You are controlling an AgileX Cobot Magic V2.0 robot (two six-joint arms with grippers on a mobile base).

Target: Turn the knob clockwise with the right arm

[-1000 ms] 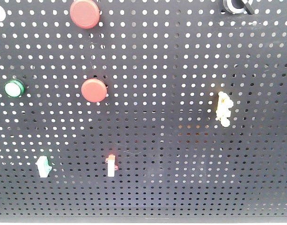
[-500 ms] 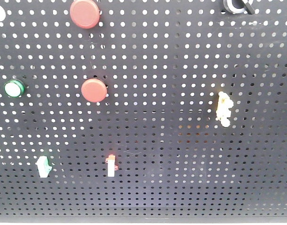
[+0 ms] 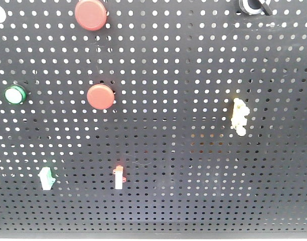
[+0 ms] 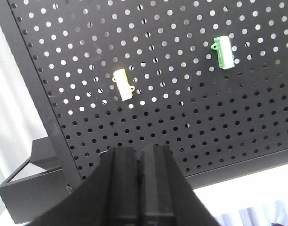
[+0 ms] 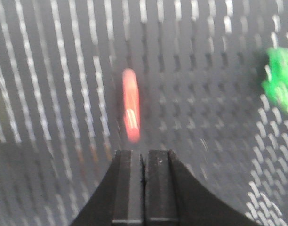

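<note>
We find the small round black knob with a shiny silver-white collar ring high up near the top right corner of the upright black perforated metal counter. The front view cuts it half off, and its short pointer bar sticks out toward the right edge. Neither arm shows in that view.

The matte-black, angular right hand has its fingers pressed together with nothing between them. Its own camera is blurred and shows only a red streak, likely a clip, and a green blob, not the knob. So we judge the turn not yet begun. The right hand must first reach that top right corner, spread, and close around the pointer bar, which is small against those fingers.

The left hand is likewise pressed together and empty. It sits low by the counter's bottom edge, probably to keep clear of the right arm.
</note>
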